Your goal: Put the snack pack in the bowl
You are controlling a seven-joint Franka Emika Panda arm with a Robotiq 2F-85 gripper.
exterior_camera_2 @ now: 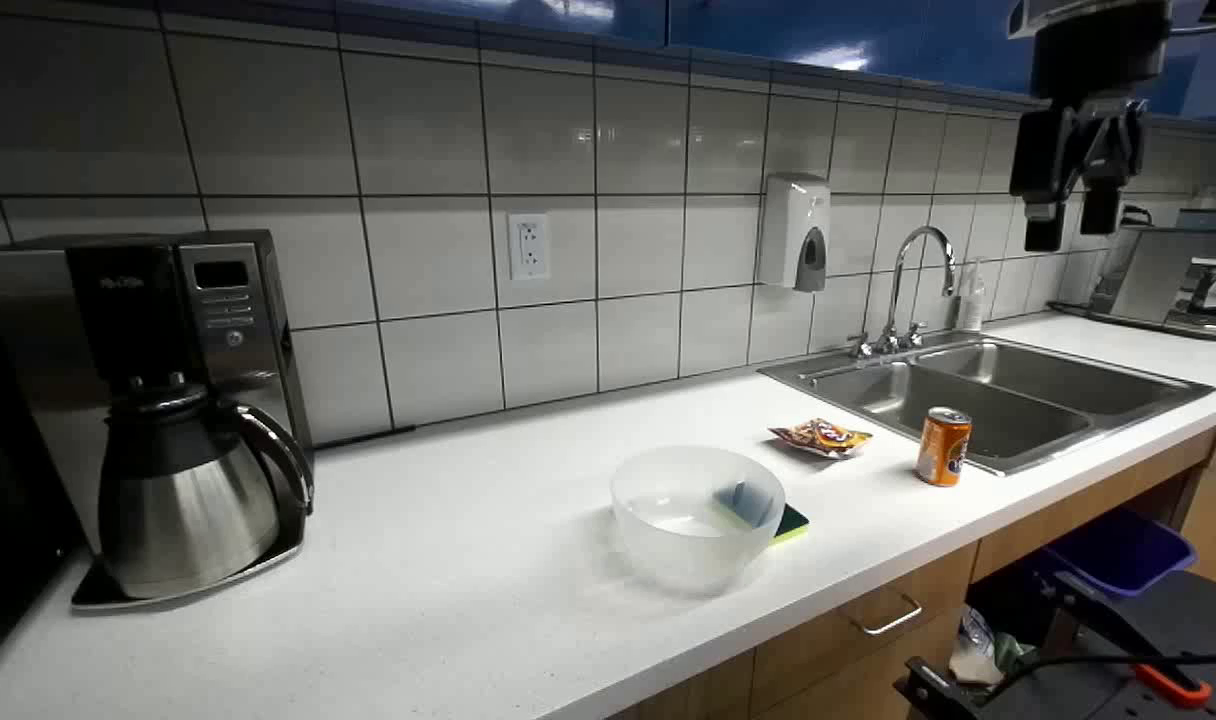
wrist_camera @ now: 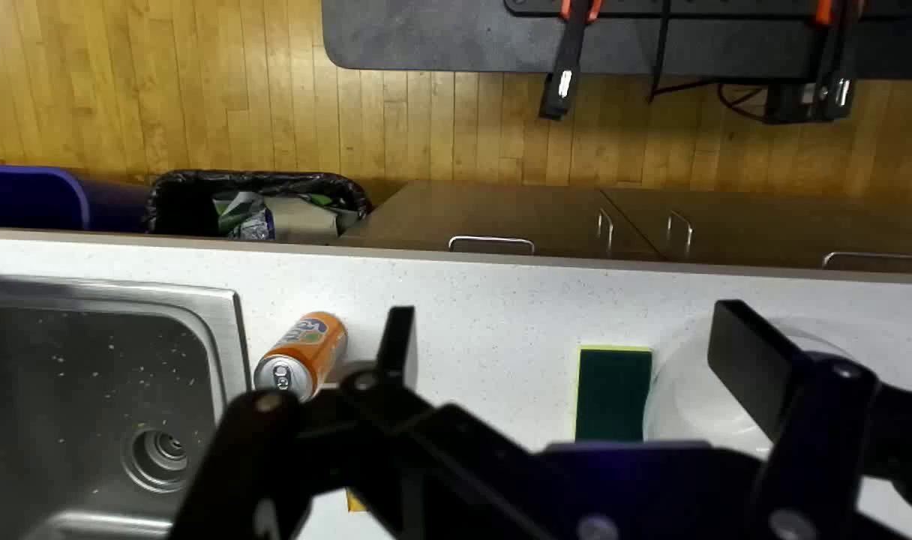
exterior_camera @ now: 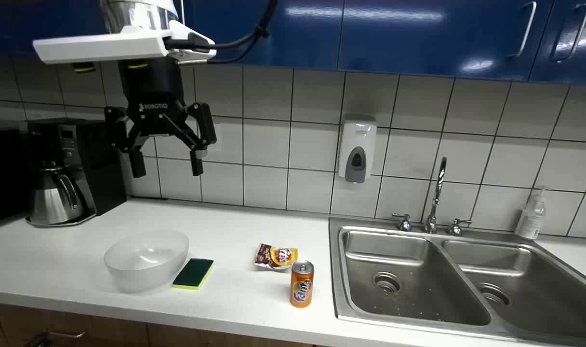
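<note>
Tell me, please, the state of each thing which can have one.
Gripper: open, holding nothing
Bowl: upright, empty
Snack packet: lying on the counter, outside the bowl
Can: upright; opened or not, unclear
Sponge: flat, green side up
Faucet: no water running
Coffee pot: seated in its machine
Drawer: shut
Blue cupboards: shut

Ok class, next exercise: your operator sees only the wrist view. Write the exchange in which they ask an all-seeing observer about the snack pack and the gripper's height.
Operator: I can barely see the snack pack past the gripper. Where does it lie?
Observer: On the counter, nearer the tiled wall than the orange can.
Operator: And how high is the gripper?
Observer: In both exterior views it hangs in the air, well above counter level.
</note>
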